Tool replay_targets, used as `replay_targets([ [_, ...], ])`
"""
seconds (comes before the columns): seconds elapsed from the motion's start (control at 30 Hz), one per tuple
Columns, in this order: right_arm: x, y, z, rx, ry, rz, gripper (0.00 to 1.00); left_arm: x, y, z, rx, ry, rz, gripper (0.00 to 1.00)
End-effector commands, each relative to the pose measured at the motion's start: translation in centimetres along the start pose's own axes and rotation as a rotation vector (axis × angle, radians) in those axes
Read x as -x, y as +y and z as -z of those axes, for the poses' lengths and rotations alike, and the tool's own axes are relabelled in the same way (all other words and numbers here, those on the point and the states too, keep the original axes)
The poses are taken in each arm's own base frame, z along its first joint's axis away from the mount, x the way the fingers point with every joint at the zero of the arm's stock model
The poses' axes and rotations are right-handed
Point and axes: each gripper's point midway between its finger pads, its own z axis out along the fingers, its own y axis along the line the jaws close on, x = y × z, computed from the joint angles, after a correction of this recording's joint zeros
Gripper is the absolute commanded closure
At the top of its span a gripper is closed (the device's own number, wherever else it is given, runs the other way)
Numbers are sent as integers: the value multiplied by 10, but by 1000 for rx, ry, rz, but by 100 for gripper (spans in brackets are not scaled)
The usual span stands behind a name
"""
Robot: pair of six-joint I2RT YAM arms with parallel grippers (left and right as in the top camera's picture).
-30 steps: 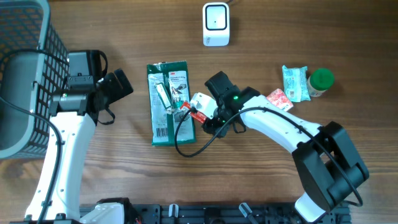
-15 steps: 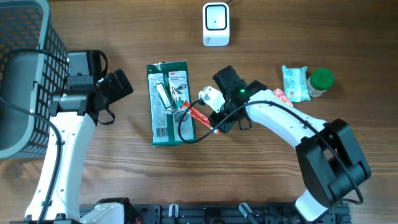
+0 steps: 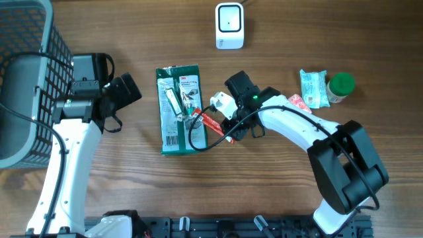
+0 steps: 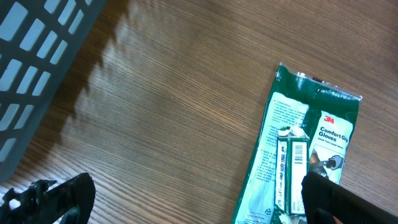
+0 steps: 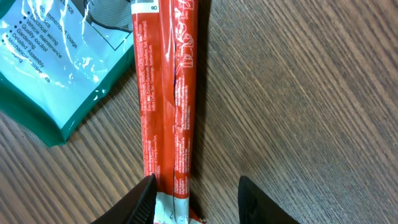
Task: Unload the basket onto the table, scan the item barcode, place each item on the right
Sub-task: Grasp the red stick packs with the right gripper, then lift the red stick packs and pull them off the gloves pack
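Stick (image 5: 166, 106) extends lengthwise ahead of our right tool (image 5: 198, 190), jaws astride its end; grip we cannot tell.

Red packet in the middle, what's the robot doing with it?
The right gripper has a finger on each side of one end of the red stick packet; whether it is pinching it is unclear. The packet lies partly on the green glove pack. The left gripper hangs wide open by the basket, holding nothing. The white box, probably the scanner, sits farther up the table, so nothing is being scanned yet.
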Motion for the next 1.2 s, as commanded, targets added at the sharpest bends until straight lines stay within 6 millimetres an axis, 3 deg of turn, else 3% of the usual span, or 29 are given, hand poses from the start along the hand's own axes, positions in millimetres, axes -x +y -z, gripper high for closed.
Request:
replay_targets([
  [0.0, -7, 5, -8, 31, 18, -11, 58, 3, 2, 0, 9, -9, -7, 0],
  [0.17, -12, 6, -11, 38, 42, -68, 60, 3, 2, 0, 9, -9, -7, 0],
  [0.47, -28, 7, -26, 60, 112, -96, 74, 3, 2, 0, 8, -9, -7, 0],
  [0.6, -26, 7, -23, 59, 109, -88, 93, 3, 2, 0, 8, -9, -7, 0],
  [0.7, -12, 5, -13, 50, 80, -79, 96, 3, 2, 0, 8, -9, -7, 0],
  [0.93, 17, 10, 34, 24, -21, -20, 96, 3, 2, 0, 9, -9, -7, 0],
  [1.1, 37, 59, 61, 273, -168, 147, 96, 3, 2, 0, 9, -9, -7, 0],
  [1.17, 37, 65, 62, 301, -176, 153, 96, 3, 2, 0, 9, -9, -7, 0],
])
